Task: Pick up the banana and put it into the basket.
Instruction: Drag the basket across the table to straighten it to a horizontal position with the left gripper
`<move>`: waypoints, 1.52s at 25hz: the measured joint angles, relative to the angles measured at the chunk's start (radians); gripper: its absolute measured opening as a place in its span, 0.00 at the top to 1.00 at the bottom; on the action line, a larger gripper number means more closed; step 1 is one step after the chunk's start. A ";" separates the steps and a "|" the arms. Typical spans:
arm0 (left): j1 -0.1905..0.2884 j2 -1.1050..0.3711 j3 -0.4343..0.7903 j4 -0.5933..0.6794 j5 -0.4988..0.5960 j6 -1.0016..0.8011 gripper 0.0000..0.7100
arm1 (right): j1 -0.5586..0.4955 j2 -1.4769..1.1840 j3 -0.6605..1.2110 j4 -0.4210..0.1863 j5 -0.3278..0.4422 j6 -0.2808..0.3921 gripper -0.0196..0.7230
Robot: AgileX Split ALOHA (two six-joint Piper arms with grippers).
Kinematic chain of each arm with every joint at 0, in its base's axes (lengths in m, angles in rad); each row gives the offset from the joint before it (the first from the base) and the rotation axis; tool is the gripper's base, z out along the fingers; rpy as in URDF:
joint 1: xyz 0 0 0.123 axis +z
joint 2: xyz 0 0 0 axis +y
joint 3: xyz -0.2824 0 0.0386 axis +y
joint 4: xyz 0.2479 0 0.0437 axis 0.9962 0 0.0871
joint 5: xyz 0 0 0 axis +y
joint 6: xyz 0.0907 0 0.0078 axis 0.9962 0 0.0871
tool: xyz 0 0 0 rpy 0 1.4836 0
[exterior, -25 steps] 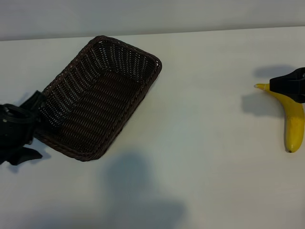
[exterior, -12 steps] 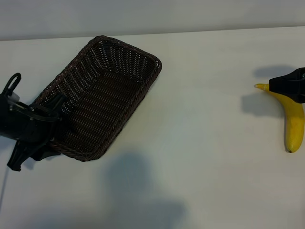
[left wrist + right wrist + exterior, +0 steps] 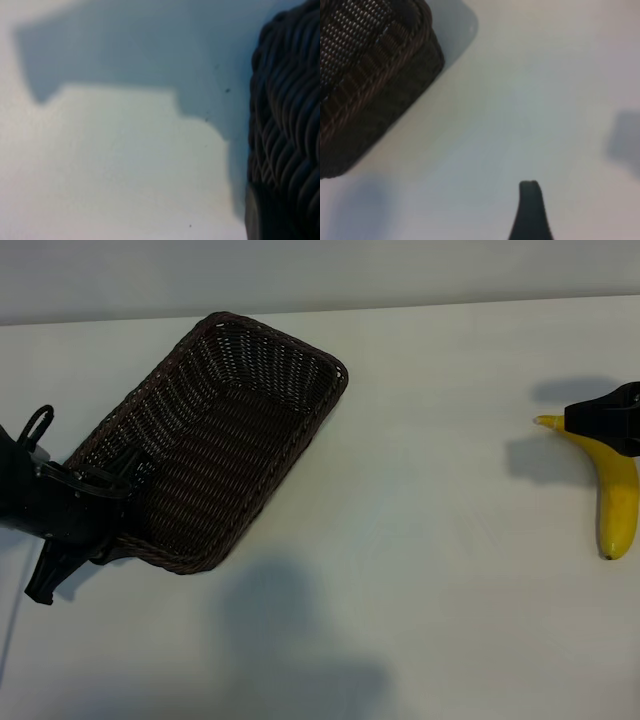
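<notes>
The dark brown wicker basket (image 3: 285, 340) lies slanted at the table's left, and it also fills the corners of both wrist views (image 3: 290, 100) (image 3: 365, 75). My left gripper (image 3: 118, 492) is at its near-left end, with the jaws closed over the braided rim; one finger reaches inside the basket. The yellow banana (image 3: 618, 500) lies at the far right edge of the table. My right gripper (image 3: 603, 423) hovers over the banana's stem end, open and holding nothing. One of its fingers (image 3: 530, 212) shows above bare table. No banana appears in either wrist view.
The white table (image 3: 430, 560) stretches between the basket and the banana. A broad soft shadow (image 3: 290, 640) lies on the front middle. A pale wall (image 3: 320, 270) runs along the back edge.
My left gripper swung in from the left onto the basket's near end and closed on its rim. The basket shifted slightly to the right. The right gripper and the banana stayed still.
</notes>
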 joint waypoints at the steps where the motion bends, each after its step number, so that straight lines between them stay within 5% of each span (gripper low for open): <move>1: 0.000 0.000 0.000 -0.004 0.003 0.000 0.79 | 0.000 0.000 0.000 0.000 0.000 0.000 0.25; 8: 0.000 0.000 -0.035 0.001 0.025 0.018 0.79 | 0.000 0.000 0.000 0.000 0.000 0.000 0.25; 20: 0.000 0.020 -0.335 0.070 0.301 0.275 0.79 | 0.000 0.000 0.000 0.000 0.002 0.000 0.25; 29: -0.002 0.190 -0.533 0.076 0.559 0.622 0.79 | 0.000 0.000 0.000 0.000 0.002 0.000 0.25; 38: -0.055 0.313 -0.615 0.035 0.547 0.796 0.79 | 0.000 0.000 0.000 0.000 0.002 0.000 0.25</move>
